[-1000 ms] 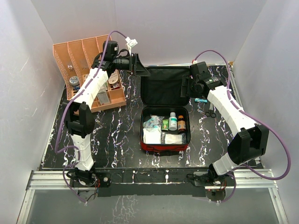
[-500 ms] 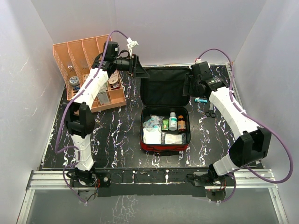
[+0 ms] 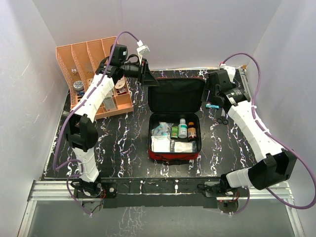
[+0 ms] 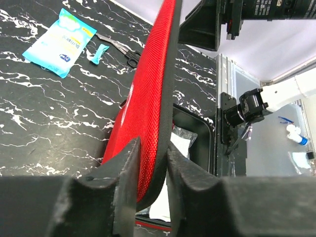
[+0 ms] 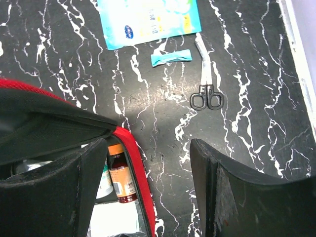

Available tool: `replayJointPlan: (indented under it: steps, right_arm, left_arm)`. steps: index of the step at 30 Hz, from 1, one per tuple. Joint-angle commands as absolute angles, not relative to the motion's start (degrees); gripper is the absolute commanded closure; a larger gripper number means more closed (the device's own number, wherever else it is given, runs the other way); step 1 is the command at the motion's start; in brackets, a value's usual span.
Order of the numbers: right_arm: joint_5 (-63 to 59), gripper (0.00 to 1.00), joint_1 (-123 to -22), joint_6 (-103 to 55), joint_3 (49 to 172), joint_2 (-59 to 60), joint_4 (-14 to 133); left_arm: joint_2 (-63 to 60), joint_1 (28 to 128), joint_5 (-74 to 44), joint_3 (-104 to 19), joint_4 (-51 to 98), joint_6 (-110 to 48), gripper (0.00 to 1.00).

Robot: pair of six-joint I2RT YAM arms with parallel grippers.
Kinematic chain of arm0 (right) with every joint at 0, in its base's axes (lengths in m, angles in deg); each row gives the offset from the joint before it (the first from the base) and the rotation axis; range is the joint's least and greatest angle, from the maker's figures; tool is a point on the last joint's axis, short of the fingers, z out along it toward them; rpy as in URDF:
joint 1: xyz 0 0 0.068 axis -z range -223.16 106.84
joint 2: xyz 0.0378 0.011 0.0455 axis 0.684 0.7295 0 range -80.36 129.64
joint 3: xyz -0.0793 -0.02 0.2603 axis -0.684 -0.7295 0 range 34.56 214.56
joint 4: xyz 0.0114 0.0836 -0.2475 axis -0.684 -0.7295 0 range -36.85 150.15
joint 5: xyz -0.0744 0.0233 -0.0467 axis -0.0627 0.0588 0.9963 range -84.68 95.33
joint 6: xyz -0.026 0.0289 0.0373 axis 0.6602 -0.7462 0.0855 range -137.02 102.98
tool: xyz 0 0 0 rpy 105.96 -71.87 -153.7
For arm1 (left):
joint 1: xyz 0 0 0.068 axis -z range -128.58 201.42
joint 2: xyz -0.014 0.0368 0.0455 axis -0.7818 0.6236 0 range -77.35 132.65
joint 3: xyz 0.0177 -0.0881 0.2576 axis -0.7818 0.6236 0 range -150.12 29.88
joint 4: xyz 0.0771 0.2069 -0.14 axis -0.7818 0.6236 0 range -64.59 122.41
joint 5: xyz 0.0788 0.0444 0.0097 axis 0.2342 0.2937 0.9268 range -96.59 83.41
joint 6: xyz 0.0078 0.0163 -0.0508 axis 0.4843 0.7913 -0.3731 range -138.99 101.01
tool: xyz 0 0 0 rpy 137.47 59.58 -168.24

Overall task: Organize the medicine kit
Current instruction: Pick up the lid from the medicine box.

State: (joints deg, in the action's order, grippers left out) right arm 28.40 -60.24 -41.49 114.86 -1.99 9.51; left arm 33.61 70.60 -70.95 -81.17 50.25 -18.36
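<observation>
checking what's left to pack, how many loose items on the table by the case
3, right of the case: blue packet, teal wrapper, scissors. The lid may hide others.

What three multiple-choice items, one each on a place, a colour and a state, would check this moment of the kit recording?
1. Where do the scissors lie?
A. inside the medicine kit
B. on the table, right of the kit
C. at the table's near edge

2. What colour is the flat packet near the scissors?
A. light blue
B. orange
C. black

3. How does the kit's lid stand?
A. zipped shut
B. raised, its edge between the left gripper fingers
C. detached

Answers:
1. B, the right wrist view shows them on bare tabletop beside the case.
2. A, its wrapper is light blue.
3. B, the left wrist view shows a finger on each side of the red rim.
</observation>
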Motion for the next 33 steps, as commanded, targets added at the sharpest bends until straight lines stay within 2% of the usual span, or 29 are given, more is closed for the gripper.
replayJointPlan:
  steps: [1, 3, 15, 24, 33]
  right_arm:
    - [34.7, 0.34, -60.0, -44.9, 114.0, -4.6, 11.6]
    - [35.5, 0.34, -60.0, -45.4, 113.6, -4.8, 11.5]
    - [39.3, 0.33, -57.2, -49.1, 111.1, -1.3, 9.8]
    - [34.6, 0.33, -52.1, -47.1, 113.8, 5.4, 14.1]
    - [30.1, 0.33, -49.7, -45.9, 119.6, 14.5, 17.1]
  left_arm:
    - [29.0, 70.9, -70.9, -79.6, 49.6, -16.0, 0.86]
    - [28.6, 70.9, -70.1, -78.7, 49.2, -15.8, 1.00]
    - [22.4, 71.1, -63.8, -71.2, 47.7, -11.4, 1.00]
    - [16.8, 71.0, -55.0, -65.8, 47.0, -0.9, 1.00]
    - [9.4, 71.1, -56.3, -59.3, 48.2, 8.2, 1.00]
